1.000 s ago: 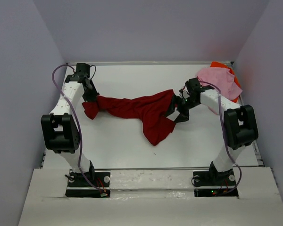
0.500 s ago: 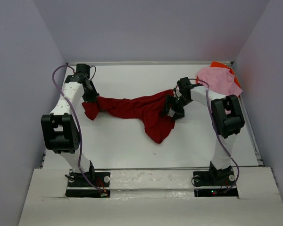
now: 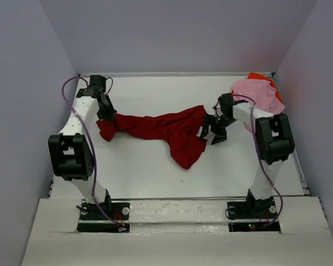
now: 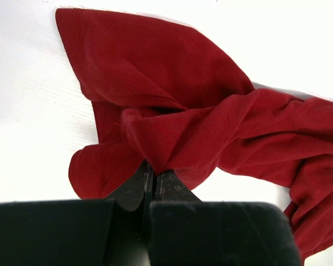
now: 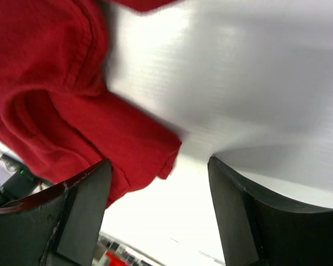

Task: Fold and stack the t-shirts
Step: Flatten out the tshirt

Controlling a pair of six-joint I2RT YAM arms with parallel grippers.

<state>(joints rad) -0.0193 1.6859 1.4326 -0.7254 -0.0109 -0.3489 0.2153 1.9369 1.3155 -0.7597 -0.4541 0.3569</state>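
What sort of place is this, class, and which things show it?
Probably a robot lab test cell: left arm and right arm bolted to a white table, plain walls around it, a dark red t-shirt as practice cloth.

Orange t-shirt [image 3: 258, 76] mostly under pink t-shirt [image 3: 259, 94]

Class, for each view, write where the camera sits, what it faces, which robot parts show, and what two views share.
Top external: above and behind, looking down on both arms, the table and the dark red t-shirt.
Left wrist: on the left wrist, facing the left claw, shut on that shirt.
Right wrist: on the right wrist, facing the right claw, open beside the shirt's edge.
Shared: both wrist views show the shirt.
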